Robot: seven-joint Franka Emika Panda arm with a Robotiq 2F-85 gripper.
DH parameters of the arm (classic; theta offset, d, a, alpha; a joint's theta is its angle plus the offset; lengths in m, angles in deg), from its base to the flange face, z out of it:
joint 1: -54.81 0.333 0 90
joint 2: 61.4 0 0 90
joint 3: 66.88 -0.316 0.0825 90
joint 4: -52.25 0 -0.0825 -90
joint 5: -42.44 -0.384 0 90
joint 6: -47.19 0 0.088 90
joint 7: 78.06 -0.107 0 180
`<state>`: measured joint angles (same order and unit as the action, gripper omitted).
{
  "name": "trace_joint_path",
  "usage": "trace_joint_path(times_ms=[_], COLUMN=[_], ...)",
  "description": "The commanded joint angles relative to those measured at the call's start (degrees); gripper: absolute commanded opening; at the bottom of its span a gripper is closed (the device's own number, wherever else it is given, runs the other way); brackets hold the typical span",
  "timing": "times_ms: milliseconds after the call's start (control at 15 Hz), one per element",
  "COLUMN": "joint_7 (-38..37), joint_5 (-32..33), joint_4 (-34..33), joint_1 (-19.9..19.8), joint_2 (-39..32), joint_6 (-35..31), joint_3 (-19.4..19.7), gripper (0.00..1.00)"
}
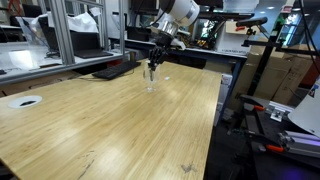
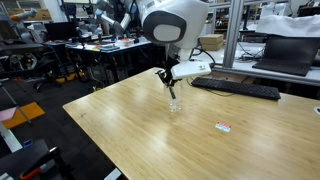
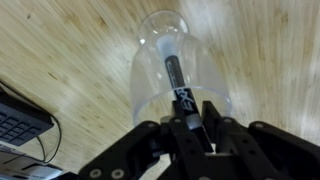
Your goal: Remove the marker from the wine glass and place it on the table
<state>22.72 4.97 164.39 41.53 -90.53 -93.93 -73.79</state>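
The clear wine glass (image 3: pixel 170 65) stands upright on the light wood table (image 1: pixel 110 120). It also shows small in both exterior views (image 1: pixel 151 82) (image 2: pixel 175 104). The dark marker (image 3: pixel 177 82) with white lettering stands inside the glass, its upper end rising above the rim. My gripper (image 3: pixel 190 122) is right over the glass and is shut on the marker's upper end. In both exterior views the gripper (image 1: pixel 154 62) (image 2: pixel 167 80) hangs just above the glass.
A black keyboard (image 2: pixel 235 88) lies on the table's far side and also shows in an exterior view (image 1: pixel 115 70). A small white tag (image 2: pixel 223 126) lies on the table. A white disc (image 1: pixel 25 101) sits at one table edge. Cluttered benches stand behind.
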Motion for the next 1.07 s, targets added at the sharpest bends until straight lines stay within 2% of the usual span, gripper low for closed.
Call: trace_joint_path(times_ms=[0, 133, 200, 800, 1000], joint_7=[2.39, 2.49, 2.63, 5.09, 6.3], joint_5=[-1.37, -1.52, -1.62, -3.73, -6.63], joint_4=[-1.36, -1.56, -1.54, 0.29, 0.62], joint_1=[-1.6, -1.78, -1.89, -2.43, -2.35], joint_2=[-0.53, -0.46, -0.39, 4.26, 7.74], joint_6=[0.94, 0.92, 0.88, -0.14, 2.37], joint_3=[-1.19, -1.2, -1.24, -1.57, -1.33], gripper=[0.19, 0.06, 0.05, 0.05, 0.05])
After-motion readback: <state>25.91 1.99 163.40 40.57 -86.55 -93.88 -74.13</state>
